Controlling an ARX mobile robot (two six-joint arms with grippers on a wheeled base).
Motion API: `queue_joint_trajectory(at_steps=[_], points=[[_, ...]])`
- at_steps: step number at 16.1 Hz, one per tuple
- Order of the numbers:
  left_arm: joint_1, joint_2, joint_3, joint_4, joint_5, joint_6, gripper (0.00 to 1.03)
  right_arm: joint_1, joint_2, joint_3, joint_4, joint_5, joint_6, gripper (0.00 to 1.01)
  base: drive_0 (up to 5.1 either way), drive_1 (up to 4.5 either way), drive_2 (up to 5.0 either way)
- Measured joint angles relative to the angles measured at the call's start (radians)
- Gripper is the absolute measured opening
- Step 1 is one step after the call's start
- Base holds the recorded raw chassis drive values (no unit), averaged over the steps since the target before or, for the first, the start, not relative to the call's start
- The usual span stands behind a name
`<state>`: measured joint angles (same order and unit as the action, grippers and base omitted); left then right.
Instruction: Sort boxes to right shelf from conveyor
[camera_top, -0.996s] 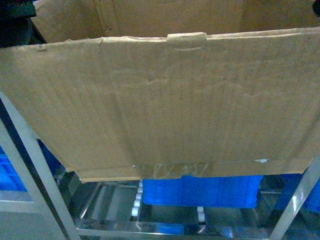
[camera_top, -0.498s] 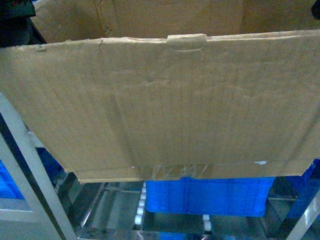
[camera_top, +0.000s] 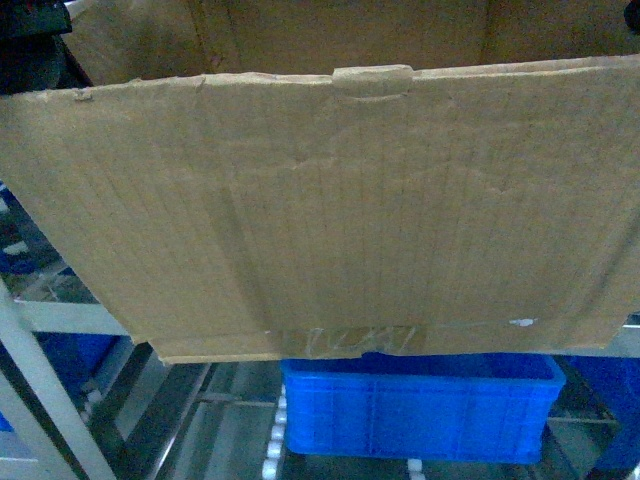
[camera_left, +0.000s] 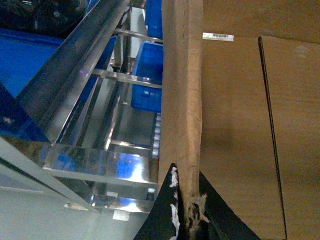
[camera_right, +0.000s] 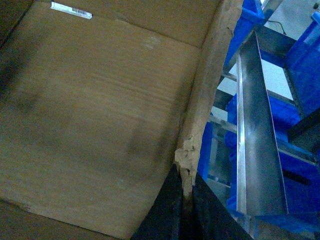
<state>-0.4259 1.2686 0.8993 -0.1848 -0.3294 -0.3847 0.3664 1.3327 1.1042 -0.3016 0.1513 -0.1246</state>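
A large brown cardboard box (camera_top: 340, 200) fills most of the head view, held up and tilted, with clear tape (camera_top: 345, 340) on its bottom seam. My left gripper (camera_left: 188, 202) is shut on the ragged top edge of the box's left wall (camera_left: 182, 100). My right gripper (camera_right: 185, 196) is shut on the torn top edge of the right wall (camera_right: 202, 100). A white label strip (camera_right: 71, 10) lies inside the box. Below and beyond the box stands the steel right shelf (camera_top: 170, 420) with white rollers (camera_top: 275, 450). The conveyor is out of view.
A blue plastic bin (camera_top: 420, 405) sits on the rack under the box's lower edge. More blue bins (camera_left: 147, 75) and shiny steel rails (camera_left: 90, 165) run left of the box. A steel rail (camera_right: 255, 150) and blue bins (camera_right: 300, 175) lie to its right.
The box keeps its place in the head view. The rack behind it has shifted: its left posts slid left and down, and more of the blue bin shows.
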Motion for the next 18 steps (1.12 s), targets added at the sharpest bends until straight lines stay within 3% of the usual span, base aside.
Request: queue_joint_trajectory(at_steps=[6,8,11,13,14,18], points=[[0.0,0.001,0.0,0.0,0.0,0.0,0.02,0.0,0.003,0.0,0.001,0.0,0.0,0.02,0.0,0.0,0.0],[0.022,0.035,0.037,-0.017,0.039,0.009,0.02,0.002,0.014,0.014,-0.029,0.005,0.005,0.02,0.0,0.0,0.0],[0.089,0.163,0.155,-0.039,0.128,0.046,0.02,0.022,0.13,0.129,-0.088,0.047,0.08,0.02,0.0,0.0,0.0],[0.127,0.24,0.227,-0.04,0.152,0.081,0.02,0.04,0.221,0.212,-0.123,0.067,0.117,0.02,0.0,0.0,0.0],[0.144,0.334,0.312,-0.041,0.157,0.102,0.02,0.035,0.362,0.363,-0.182,0.077,0.161,0.02,0.0,0.0,0.0],[0.144,0.378,0.365,-0.055,0.152,0.097,0.02,0.018,0.443,0.419,-0.177,0.104,0.145,0.02,0.0,0.0,0.0]])
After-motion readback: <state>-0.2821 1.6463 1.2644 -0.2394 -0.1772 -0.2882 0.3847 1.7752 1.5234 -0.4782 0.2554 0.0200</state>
